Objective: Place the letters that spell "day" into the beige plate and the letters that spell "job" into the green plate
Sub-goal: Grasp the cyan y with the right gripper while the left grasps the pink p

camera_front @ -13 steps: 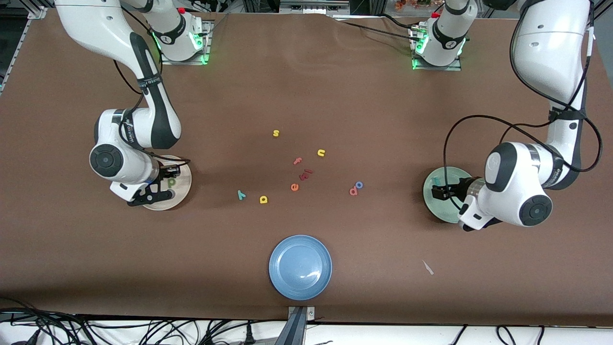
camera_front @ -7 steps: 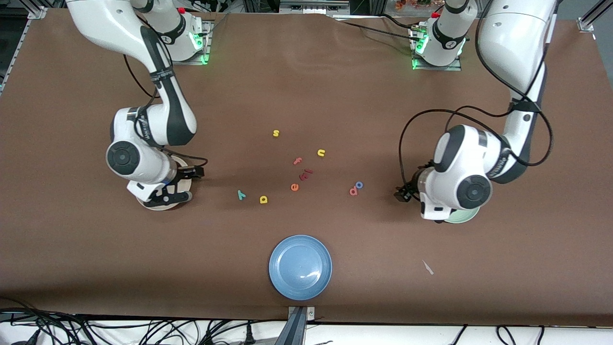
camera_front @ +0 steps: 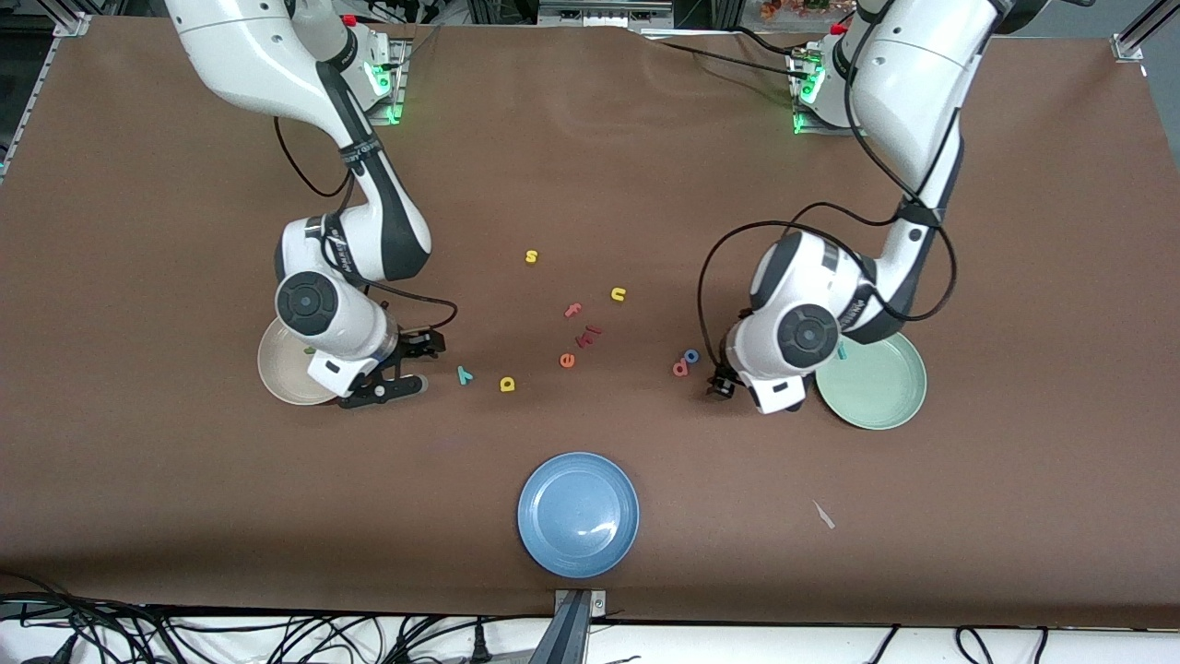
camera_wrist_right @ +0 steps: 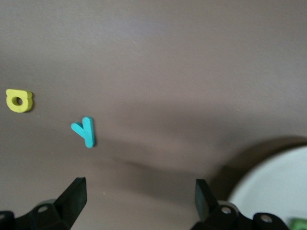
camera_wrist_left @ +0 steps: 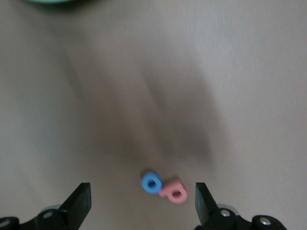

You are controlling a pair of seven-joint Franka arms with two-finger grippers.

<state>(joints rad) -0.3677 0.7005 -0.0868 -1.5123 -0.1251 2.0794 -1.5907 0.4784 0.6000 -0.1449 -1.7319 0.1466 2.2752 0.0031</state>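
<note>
Front view shows a brown table (camera_front: 590, 166) with cables hanging off the edge nearest the camera. The beige plate (camera_front: 281, 373) lies toward the right arm's end, partly under that arm's wrist, and a scrap of green, probably the "d", shows on it but too little to read. The green plate (camera_front: 876, 383) lies toward the left arm's end; a sliver of teal at its rim (camera_front: 841, 353) peeks from under the left wrist. A blue plate (camera_front: 578, 514) sits near the camera-side edge, midway along. Between the two task plates lie the loose letters: the teal "y" (camera_front: 465, 373) and the yellow "a" (camera_front: 507, 384) side by side, with open tabletop all round them; the blue "o" (camera_front: 691, 355) touching the salmon "b" (camera_front: 680, 369); and an orange "e" (camera_front: 567, 360), a salmon "f" (camera_front: 573, 310), a yellow "n" (camera_front: 618, 294) and a yellow "s" (camera_front: 531, 256) farther from the camera. The right gripper (camera_front: 406, 364) is low over bare table between the beige plate and the "y", fingers spread. The left gripper (camera_front: 722, 383) is low over the table just beside the "b".

Left wrist view: the left gripper's fingers (camera_wrist_left: 81, 201) stand wide apart, holding nothing, with the "o" (camera_wrist_left: 151, 182) and "b" (camera_wrist_left: 173, 190) touching between them.

Right wrist view: the fingers (camera_wrist_right: 74, 194) are apart and empty. The "y" (camera_wrist_right: 85, 131) lies flat, its stem pointing toward the gripper; the "a" (camera_wrist_right: 19, 100) is beside it, and the beige plate's rim (camera_wrist_right: 268, 177) shows at one corner.
</note>
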